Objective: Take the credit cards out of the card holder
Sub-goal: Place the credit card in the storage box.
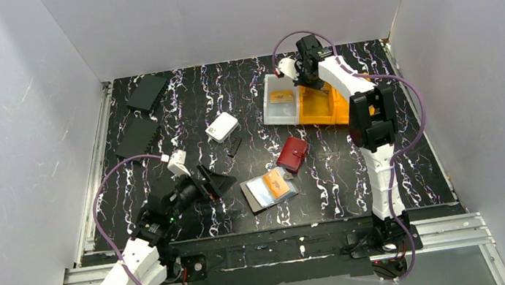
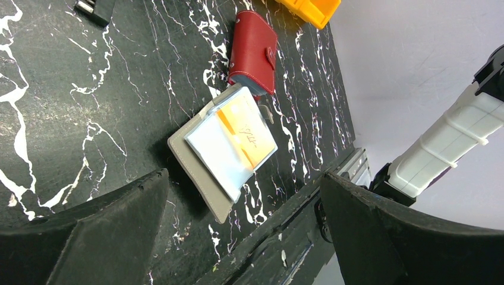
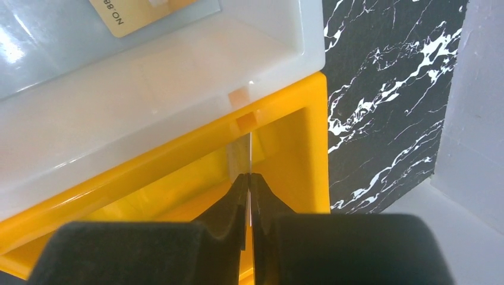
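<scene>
The grey-taupe card holder (image 1: 260,194) lies open near the front middle of the table, with an orange card (image 1: 279,184) in its clear sleeve. It also shows in the left wrist view (image 2: 193,163) with that card (image 2: 245,135). My left gripper (image 1: 215,184) is open and empty just left of it (image 2: 243,228). My right gripper (image 1: 307,81) is at the back, shut on a thin pale card (image 3: 251,151) seen edge-on, over the yellow bin (image 3: 297,148). An orange-brown card (image 1: 281,97) lies in the white tray (image 1: 277,113); it also shows in the right wrist view (image 3: 142,12). No black card shows.
A red wallet (image 1: 293,153) lies shut just behind the card holder. A small white box (image 1: 222,126) and a small black strip (image 1: 235,147) sit mid-table. Two black flat panels (image 1: 147,91) (image 1: 137,135) lie at the back left. White walls close in three sides.
</scene>
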Tool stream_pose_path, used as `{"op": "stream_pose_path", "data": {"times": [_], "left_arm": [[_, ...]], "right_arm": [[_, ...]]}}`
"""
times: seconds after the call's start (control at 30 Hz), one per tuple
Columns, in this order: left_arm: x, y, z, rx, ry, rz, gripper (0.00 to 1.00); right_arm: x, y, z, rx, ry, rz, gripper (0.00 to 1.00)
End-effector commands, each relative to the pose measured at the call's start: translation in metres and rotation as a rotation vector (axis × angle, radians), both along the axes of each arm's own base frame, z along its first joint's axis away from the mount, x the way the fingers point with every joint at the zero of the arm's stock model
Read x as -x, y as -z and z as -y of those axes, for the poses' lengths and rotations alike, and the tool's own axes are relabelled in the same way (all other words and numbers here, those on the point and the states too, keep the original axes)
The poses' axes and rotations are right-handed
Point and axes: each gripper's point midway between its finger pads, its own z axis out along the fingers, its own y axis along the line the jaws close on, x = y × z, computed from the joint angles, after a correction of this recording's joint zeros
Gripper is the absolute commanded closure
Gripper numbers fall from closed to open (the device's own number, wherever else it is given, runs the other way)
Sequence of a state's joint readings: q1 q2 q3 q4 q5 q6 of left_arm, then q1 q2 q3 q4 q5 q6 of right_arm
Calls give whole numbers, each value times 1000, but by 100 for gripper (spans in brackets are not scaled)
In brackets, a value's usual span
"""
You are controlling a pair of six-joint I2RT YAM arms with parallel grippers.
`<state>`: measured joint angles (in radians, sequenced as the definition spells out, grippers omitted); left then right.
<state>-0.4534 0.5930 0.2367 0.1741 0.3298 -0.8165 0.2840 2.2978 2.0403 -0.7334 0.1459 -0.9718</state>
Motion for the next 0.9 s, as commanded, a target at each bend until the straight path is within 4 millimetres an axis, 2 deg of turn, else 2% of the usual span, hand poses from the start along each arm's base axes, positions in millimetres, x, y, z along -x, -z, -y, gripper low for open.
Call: {"op": "stream_pose_path", "data": {"times": [0.0,0.1,0.4,0.7,0.87], "left_arm": [[2,3,0,-1,8,-11,0],[2,2,0,-1,9,-12,1],[3,1,0,5,8,-15,1],[2,2,1,0,9,-27,1],[2,1,2,2,14,-30,1]], "right_arm": [[0,-12,-12,-46,-37,-5,92],[2,-11,-13,-51,-40,-16,97],[-3,-10,-3,-32,-11,-2,98],[27,-23,-9,-60,-125,-97,98],[30,-24,-8,-48,-144,-111,98]]}}
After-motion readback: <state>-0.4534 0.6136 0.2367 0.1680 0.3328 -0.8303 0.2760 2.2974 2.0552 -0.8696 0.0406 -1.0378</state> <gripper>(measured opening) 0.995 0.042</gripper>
